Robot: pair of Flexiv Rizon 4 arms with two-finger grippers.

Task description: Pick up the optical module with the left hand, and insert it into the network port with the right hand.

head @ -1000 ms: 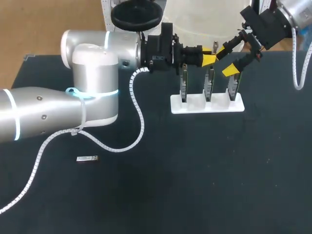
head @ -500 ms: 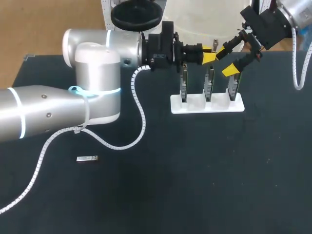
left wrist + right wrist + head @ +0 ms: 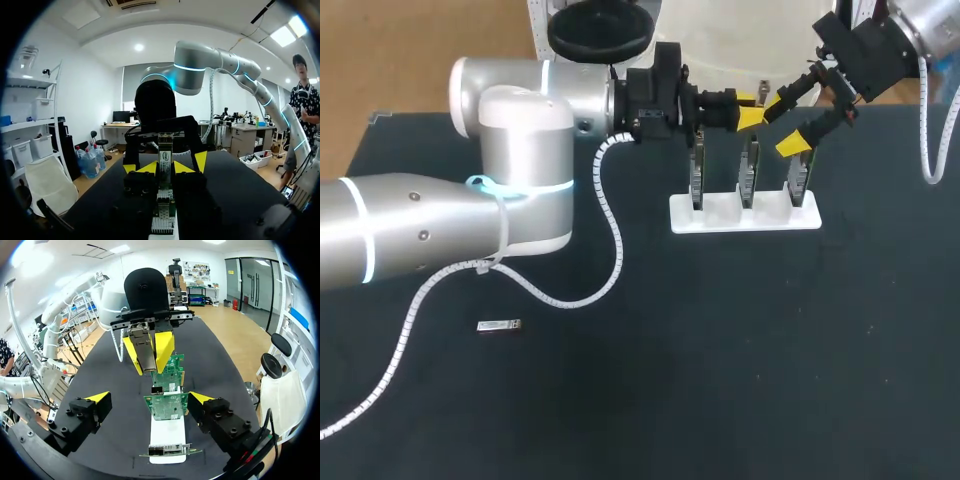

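The left claw (image 3: 149, 365) is clamped on the module (image 3: 142, 347). This slim metal piece is pinched from two sides between the yellow tips and held in the air above the cards (image 3: 166, 406). One end juts out past the tips towards the other arm. That pose reads as an offer, leaving a free end for a second grip. The right claw (image 3: 147, 397) faces it with fingers wide apart and nothing between them, probably so it can close on that free end. The handover is not yet made.

Below both claws, three green cards stand on edge in a white stand (image 3: 745, 215). A small metal port (image 3: 157, 389) shows at the edge of one card. Standing them upright likely keeps each port open to a claw coming from above or the side.

The desk (image 3: 720, 350) is dark and matte. A small silver piece (image 3: 500, 325) lies flat on it, well apart from the stand and near the left arm's white cable (image 3: 605, 250).
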